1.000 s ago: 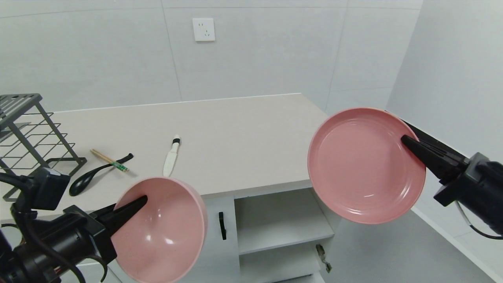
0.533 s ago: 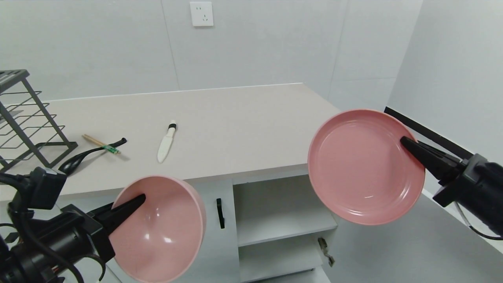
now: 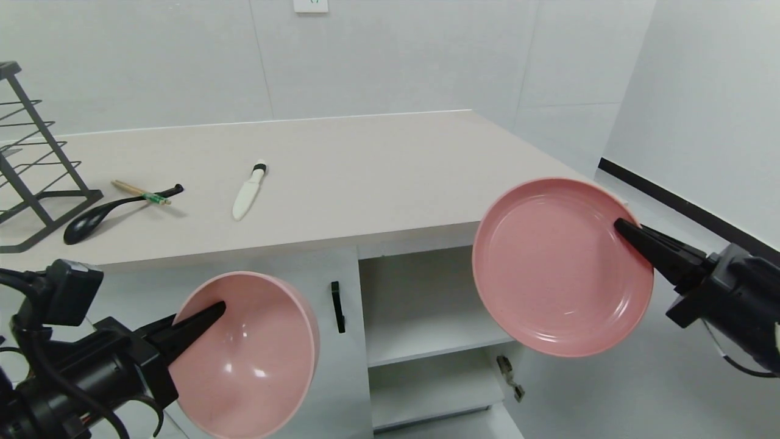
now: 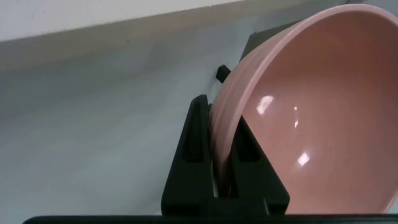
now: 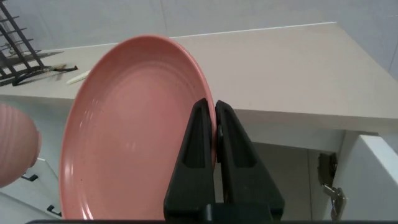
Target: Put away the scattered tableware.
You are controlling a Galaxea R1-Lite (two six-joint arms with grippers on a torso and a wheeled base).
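Bowl: pink bowl [image 3: 256, 360], lower left of frame, tipped on edge; left pincer [image 3: 218, 306] clamped shut on its rim.
Plate: pink plate [image 3: 554, 268], right of centre, near upright; right pincer [image 3: 618, 224] closed on rim only.
Slip risk: thin rim grips on smooth glaze, so either could swivel or drop w/ a jolt.
Clash risk: open cabinet shelf [image 3: 426, 329] sits btwn them; plate may clip tabletop [image 3: 365, 164] edge going in.
Left out: knife [image 3: 247, 192], spoon [image 3: 103, 210], chopsticks [image 3: 137, 191], upper left on tabletop.
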